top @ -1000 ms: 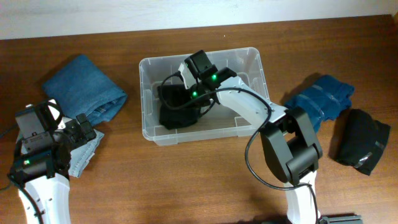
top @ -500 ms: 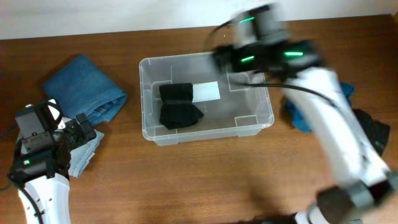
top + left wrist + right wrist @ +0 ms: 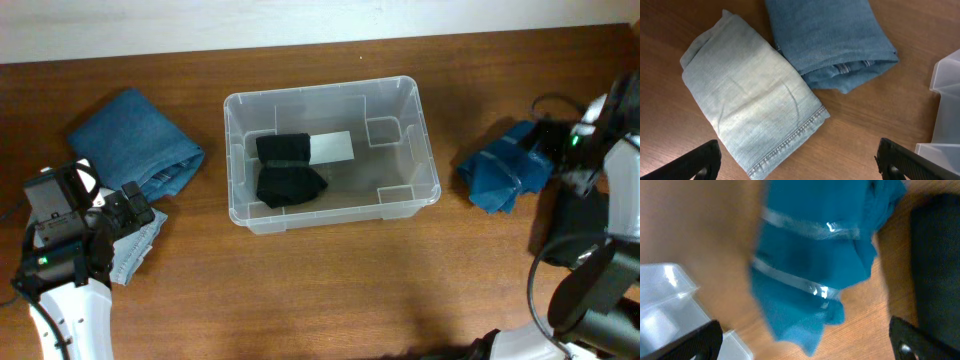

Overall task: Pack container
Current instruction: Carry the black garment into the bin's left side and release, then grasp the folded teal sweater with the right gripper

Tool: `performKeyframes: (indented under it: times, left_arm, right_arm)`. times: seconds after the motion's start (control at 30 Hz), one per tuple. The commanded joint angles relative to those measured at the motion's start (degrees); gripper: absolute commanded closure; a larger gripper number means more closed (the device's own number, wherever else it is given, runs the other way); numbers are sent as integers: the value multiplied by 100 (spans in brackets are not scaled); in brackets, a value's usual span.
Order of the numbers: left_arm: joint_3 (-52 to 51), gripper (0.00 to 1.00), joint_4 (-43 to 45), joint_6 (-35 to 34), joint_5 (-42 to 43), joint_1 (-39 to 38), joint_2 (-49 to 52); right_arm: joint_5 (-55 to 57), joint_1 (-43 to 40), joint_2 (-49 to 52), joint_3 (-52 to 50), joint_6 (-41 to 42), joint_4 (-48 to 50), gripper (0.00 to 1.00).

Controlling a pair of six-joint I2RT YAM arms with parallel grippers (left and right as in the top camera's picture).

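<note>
Container (image 3: pixel 330 213): clear rounded plastic, holding black folded cloth (image 3: pixel 288 172); left tool (image 3: pixel 802 161) and right tool (image 3: pixel 805 340) spread apart.

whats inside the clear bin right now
A folded black garment lies in the left half of the clear bin, next to a white label on the floor. The rest of the floor is bare. Anything under the garment is covered.

Brown wooden table (image 3: pixel 330 290), pretty busy. Clear container (image 3: pixel 320 88) sits around the middle. On the left there's a folded dark blue denim piece (image 3: pixel 135 140), with a paler folded denim piece (image 3: pixel 750 110) just nearer. Over on the right, a blue garment (image 3: pixel 505 170) with shiny stripes, and a black one (image 3: pixel 565 235) beside it.
</note>
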Motion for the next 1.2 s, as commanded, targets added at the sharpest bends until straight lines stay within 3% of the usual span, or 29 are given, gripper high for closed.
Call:
performKeyframes:
  times: [0.0, 0.27, 0.43, 0.5, 0.63, 0.7, 0.8, 0.93, 1.17]
  left_arm:
    - [131, 1, 11, -57, 63, 24, 15]
    - [131, 1, 11, -57, 63, 24, 15]
    - [131, 1, 9, -57, 66, 24, 15]
    - [131, 1, 9, -57, 66, 24, 15]
    - [131, 1, 9, -57, 66, 24, 15]
    - [131, 0, 11, -55, 63, 24, 15]
    - [131, 1, 9, -55, 63, 24, 15]
    - [131, 1, 11, -55, 63, 24, 15]
    - [131, 1, 11, -55, 63, 24, 15]
  right_arm:
    - [-533, -116, 17, -920, -131, 651, 2]
    - [-636, -107, 483, -2050, -81, 2697, 2]
    - [-868, -109, 977, -2096, -44, 3021, 0]
    - [-1084, -109, 1093, -2096, -46, 3023, 12]
    - [-1622, -109, 1019, -2050, -118, 3021, 67]
    - [-2004, -109, 828, -1956, -256, 2994, 79]
    - [-2240, -50, 168, -1550, -435, 2546, 87]
    - [-2234, 295, -704, -874, -861, 1827, 87]
    - [-1829, 1921, -1856, -26, -1279, 1040, 87]
